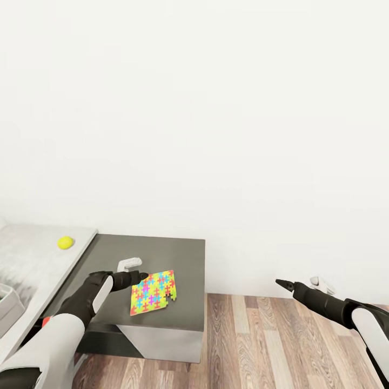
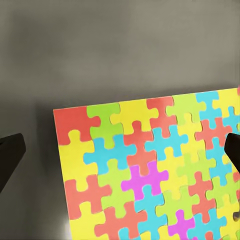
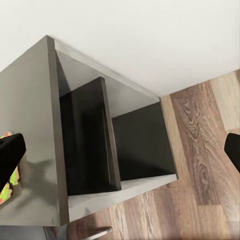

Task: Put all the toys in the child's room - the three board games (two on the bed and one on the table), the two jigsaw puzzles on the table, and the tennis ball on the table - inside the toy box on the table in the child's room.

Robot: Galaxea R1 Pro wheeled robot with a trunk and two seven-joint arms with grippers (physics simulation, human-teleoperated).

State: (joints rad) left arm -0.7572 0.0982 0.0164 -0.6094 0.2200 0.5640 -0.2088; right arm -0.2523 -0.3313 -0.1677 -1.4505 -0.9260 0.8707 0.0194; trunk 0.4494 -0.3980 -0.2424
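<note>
One jigsaw puzzle (image 1: 154, 292), a flat square of bright interlocking pieces, lies on top of a dark grey cabinet (image 1: 178, 254). My left gripper (image 1: 141, 275) hovers open at the puzzle's left corner. In the left wrist view the puzzle (image 2: 150, 170) spreads beneath the open gripper (image 2: 121, 155), with nothing held. The tennis ball (image 1: 65, 242) rests on the white table (image 1: 32, 259) at the left. A corner of the light grey toy box (image 1: 6, 303) shows at the left edge. My right gripper (image 1: 281, 282) hangs open over the wood floor, right of the cabinet, empty.
The right wrist view looks at the cabinet's open side with a dark divider (image 3: 107, 135) and shelves, and at a sliver of the puzzle (image 3: 7, 186). A white wall (image 1: 216, 108) stands behind everything. Wood plank floor (image 1: 270, 346) lies to the right of the cabinet.
</note>
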